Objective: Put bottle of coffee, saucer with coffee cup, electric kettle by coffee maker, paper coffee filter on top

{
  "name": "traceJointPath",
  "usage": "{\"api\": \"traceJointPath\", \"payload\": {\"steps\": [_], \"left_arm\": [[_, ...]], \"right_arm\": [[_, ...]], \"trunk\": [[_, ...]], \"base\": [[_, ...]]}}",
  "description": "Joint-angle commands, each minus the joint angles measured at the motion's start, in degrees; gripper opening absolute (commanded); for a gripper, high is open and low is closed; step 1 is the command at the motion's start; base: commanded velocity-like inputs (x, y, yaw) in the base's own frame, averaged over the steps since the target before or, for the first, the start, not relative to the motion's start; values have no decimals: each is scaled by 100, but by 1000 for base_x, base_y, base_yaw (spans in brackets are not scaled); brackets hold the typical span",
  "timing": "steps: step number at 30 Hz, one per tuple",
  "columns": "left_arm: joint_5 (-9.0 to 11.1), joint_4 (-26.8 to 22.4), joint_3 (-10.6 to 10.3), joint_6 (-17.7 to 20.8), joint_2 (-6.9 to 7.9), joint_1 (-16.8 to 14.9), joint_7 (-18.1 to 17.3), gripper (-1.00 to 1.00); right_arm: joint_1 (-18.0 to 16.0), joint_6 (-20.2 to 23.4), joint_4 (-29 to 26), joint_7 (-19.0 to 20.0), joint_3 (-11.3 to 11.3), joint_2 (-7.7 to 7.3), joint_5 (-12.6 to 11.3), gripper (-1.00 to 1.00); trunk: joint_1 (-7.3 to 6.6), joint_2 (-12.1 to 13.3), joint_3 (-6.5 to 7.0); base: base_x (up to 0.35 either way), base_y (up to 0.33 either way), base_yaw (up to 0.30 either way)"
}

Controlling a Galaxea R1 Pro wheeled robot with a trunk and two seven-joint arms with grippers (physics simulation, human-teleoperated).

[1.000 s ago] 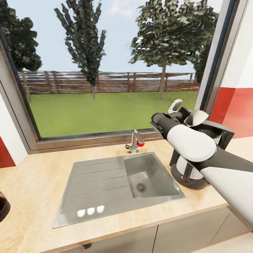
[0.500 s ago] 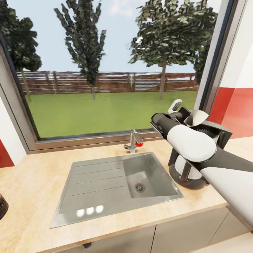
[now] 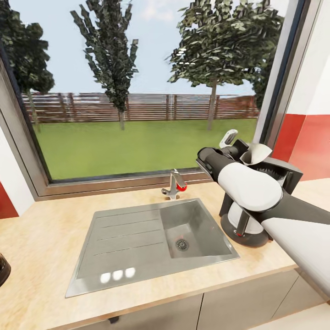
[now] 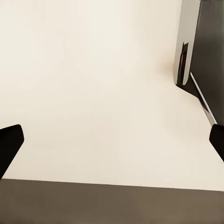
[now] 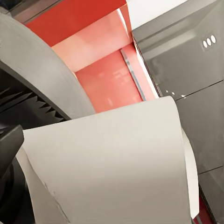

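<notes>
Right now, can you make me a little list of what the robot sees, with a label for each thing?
place: kitchen counter under a big window
sink: metal sink set in the counter, tap behind it
coffee maker: black coffee maker on the counter, right of the sink
paper filter: white filter at the top of the coffee maker
right arm: reaches across in front of the coffee maker
right pincer: next to the filter; grip cannot be told
left pincer: open, over a pale surface
outside: grass, trees, wooden fence

Surfaces I see

Brushed metal sink, pale wood-look counter, matt paper filter, glossy white arm.
</notes>
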Motion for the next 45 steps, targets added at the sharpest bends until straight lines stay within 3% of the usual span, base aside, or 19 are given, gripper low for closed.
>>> {"api": "traceJointPath", "payload": {"steps": [1, 38, 45], "left_arm": [[-54, 8, 23, 9, 0, -6, 13, 100], [-54, 10, 25, 5, 3, -7, 13, 100], [-54, 13, 25, 5, 8, -6, 13, 100]], "right_arm": [[-4, 7, -1, -25, -48, 2, 13, 100], [-4, -1, -9, -25, -58, 2, 13, 100], [-4, -612, -41, -25, -70, 2, 13, 100]], "trunk": [[3, -9, -8], [3, -9, -8], [3, -9, -8]], "base": [[0, 0, 0], [0, 0, 0], [0, 0, 0]]}}
